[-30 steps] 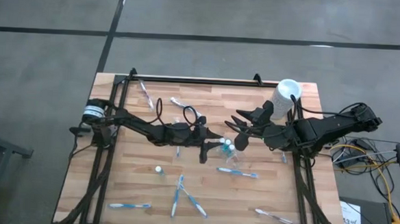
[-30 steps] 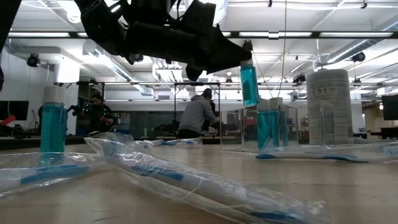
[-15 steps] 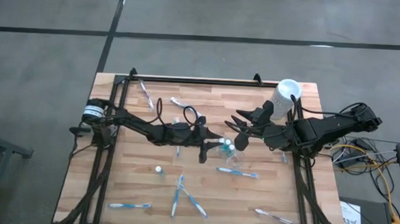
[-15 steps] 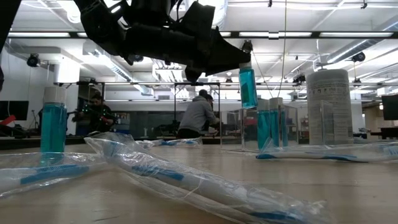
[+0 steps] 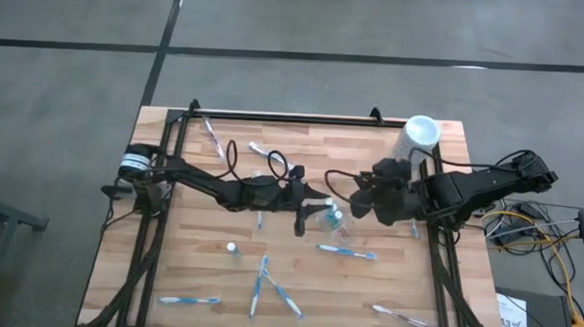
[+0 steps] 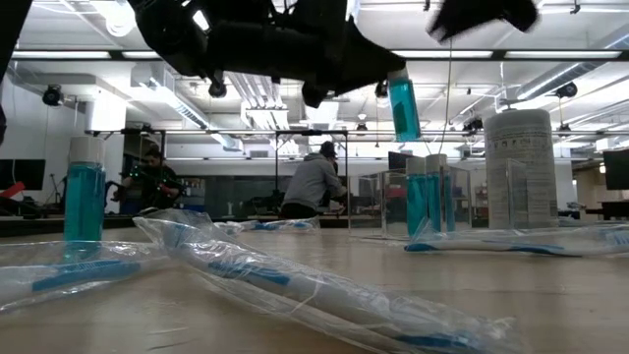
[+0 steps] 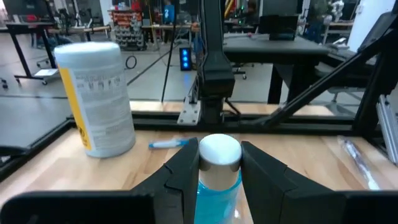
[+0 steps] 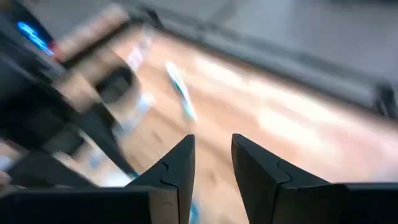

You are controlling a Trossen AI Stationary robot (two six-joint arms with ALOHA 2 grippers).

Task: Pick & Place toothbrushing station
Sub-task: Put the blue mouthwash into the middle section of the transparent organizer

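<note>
High view: the left claw [image 5: 315, 209], mid-tabletop [image 5: 197, 259], grips a small blue tube [image 5: 329, 215]; the right claw [image 5: 343, 189] hovers just right of it; toothbrushes [image 5: 345, 251] lie scattered.

Low view: the held tube [image 6: 402, 104] hangs clear above the tabletop, two more tubes [image 6: 426, 195] standing behind.

Left wrist view: fingers [image 7: 181, 177] clamp the white-capped tube [image 7: 219, 167]; a white cylinder [image 7: 98, 98] stands beyond.

Right wrist view: fingers [image 8: 174, 171] narrowly parted, holding nothing.

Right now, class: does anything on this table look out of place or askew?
Yes. The toothbrushes lie scattered at odd angles across the table, not grouped. One tube hangs tilted in the left gripper, above the table.
</note>
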